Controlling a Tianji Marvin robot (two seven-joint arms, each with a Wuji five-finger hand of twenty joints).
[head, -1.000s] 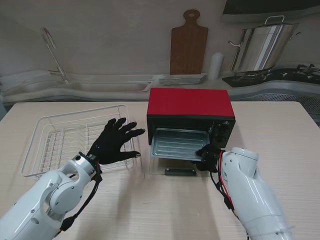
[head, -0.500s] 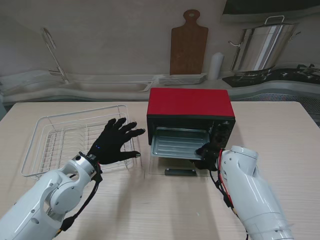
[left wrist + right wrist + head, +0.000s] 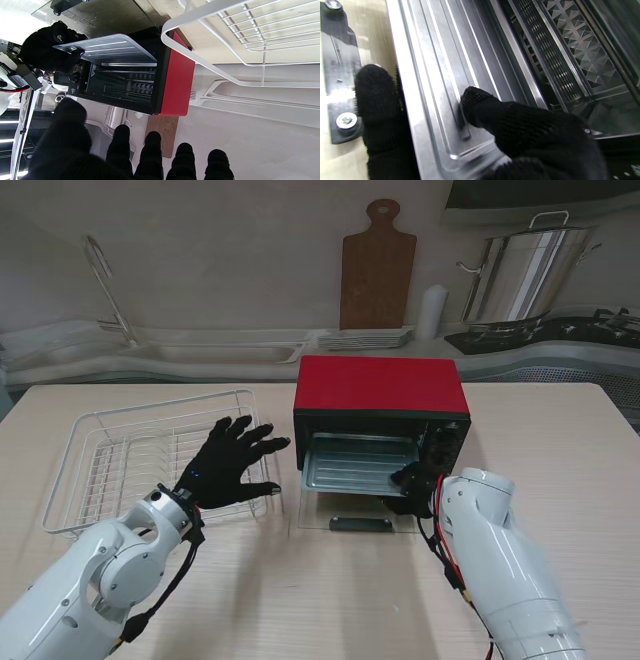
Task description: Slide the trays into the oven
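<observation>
From my stand the light is soft and even, the bench [image 3: 560,440] pale, shadows faint. My left wrist view burns out white at one corner, where glare washes the bench beside the oven's glass door [image 3: 100,15]. At my right wrist, bright streaks run along the tray [image 3: 440,75]; my fingers [image 3: 480,105] sit dark and slightly blurred.
</observation>
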